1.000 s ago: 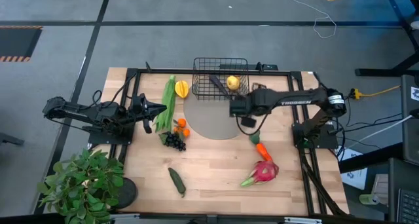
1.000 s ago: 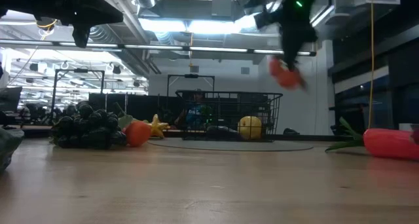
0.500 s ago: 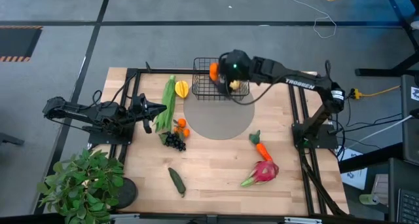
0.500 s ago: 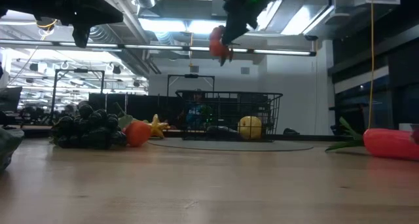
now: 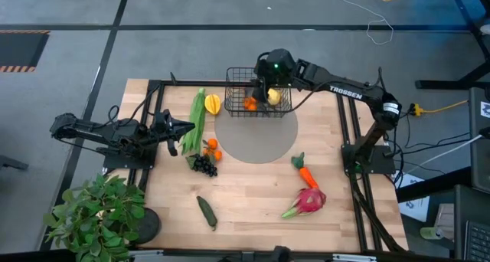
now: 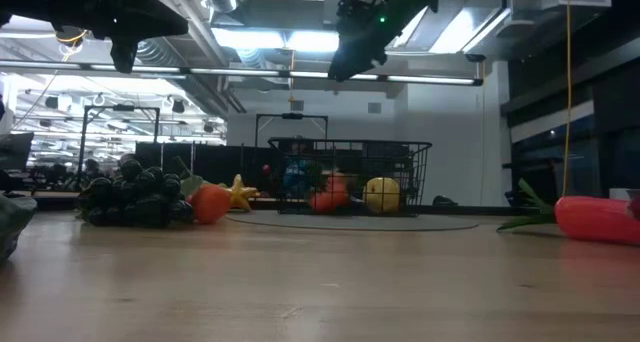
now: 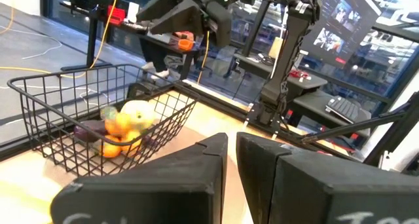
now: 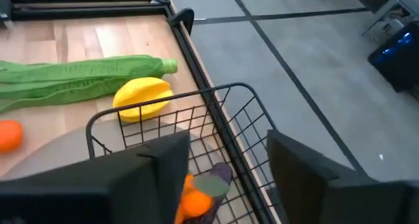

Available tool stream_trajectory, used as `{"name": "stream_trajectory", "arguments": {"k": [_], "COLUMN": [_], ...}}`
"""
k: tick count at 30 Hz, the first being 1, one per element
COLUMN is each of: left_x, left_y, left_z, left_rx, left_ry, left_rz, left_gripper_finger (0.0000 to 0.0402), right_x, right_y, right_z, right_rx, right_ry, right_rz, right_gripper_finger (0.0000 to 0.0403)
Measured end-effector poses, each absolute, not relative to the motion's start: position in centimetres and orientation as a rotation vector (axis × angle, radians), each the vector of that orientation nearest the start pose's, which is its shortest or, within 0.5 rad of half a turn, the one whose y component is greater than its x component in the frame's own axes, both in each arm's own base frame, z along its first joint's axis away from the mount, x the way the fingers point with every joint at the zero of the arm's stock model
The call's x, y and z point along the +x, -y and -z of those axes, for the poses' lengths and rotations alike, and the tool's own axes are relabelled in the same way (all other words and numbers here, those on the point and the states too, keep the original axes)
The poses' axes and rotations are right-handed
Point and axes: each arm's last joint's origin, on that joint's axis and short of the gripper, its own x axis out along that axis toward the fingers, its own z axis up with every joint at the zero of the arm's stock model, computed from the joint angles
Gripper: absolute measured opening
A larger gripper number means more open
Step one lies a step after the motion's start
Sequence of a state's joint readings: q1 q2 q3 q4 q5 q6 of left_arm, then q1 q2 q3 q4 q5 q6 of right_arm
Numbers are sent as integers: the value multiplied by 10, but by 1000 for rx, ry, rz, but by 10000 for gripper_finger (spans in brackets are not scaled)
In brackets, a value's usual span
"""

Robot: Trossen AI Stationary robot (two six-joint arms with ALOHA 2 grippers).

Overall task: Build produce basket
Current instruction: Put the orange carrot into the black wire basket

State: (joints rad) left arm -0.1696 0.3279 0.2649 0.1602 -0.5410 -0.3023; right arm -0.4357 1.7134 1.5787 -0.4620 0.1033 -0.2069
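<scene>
Small rectangular black wire-mesh basket point(image 5: 258, 93) sits at the far edge of the wooden table point(image 5: 253, 193), on the rim of a round grey mat point(image 5: 256, 139). Probably light and stiff; the thin grid would snag a fingertip, so I'd drop items in from above.

Right gripper point(image 5: 264, 78) hangs over the basket, fingers spread with nothing between them. Right wrist view looks at a slant past both fingers into the basket, where a small orange fruit point(image 8: 196, 201) lies beside a purple eggplant point(image 8: 216, 175); a yellow lemon-like fruit point(image 5: 273, 96) is in there too.

Left gripper point(image 5: 187, 127) is parked at the table's left side, fingers pressed together, holding nothing.

Still outside, largest first:
- long green corn husk point(image 5: 197, 120), just left of the basket, beside the left gripper. Likely soft-skinned; pinch mid-length across the narrow axis.
- pink dragon fruit point(image 5: 310, 200), near right, well away from the right gripper. Bulky, scales may slip; grip the body.
- orange carrot point(image 5: 306, 173), just beyond it. Rigid, tapered; take the thick end.
- dark green cucumber point(image 5: 207, 211), near edge.
- yellow starfruit point(image 5: 212, 103), touching the corn; ridges give purchase.
- dark grapes point(image 5: 204, 165), lumpy.
- small oranges point(image 5: 212, 148), round, liable to roll.
</scene>
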Motion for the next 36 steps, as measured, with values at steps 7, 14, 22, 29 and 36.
{"name": "stream_trajectory", "arguments": {"k": [7, 14, 22, 29, 36], "left_x": [112, 112, 112, 112, 112], "left_y": [4, 4, 4, 4, 4], "left_z": [-240, -240, -240, -240, -240], "left_rx": [-327, -327, -327, -327, -327], "left_ry": [130, 130, 130, 129, 130], "left_rz": [-358, -357, -358, -358, -357], "left_gripper_finger": [23, 23, 23, 23, 23], "right_x": [345, 310, 272, 274, 266], "right_y": [150, 134, 90, 37, -12], "right_z": [-336, -336, -315, -276, -218], "right_rx": [55, 284, 452, 425, 417], "right_ry": [-732, -1021, -1526, -1654, -1693], "right_rz": [462, 600, 708, 630, 619], "right_gripper_finger": [232, 221, 218, 218, 218]}}
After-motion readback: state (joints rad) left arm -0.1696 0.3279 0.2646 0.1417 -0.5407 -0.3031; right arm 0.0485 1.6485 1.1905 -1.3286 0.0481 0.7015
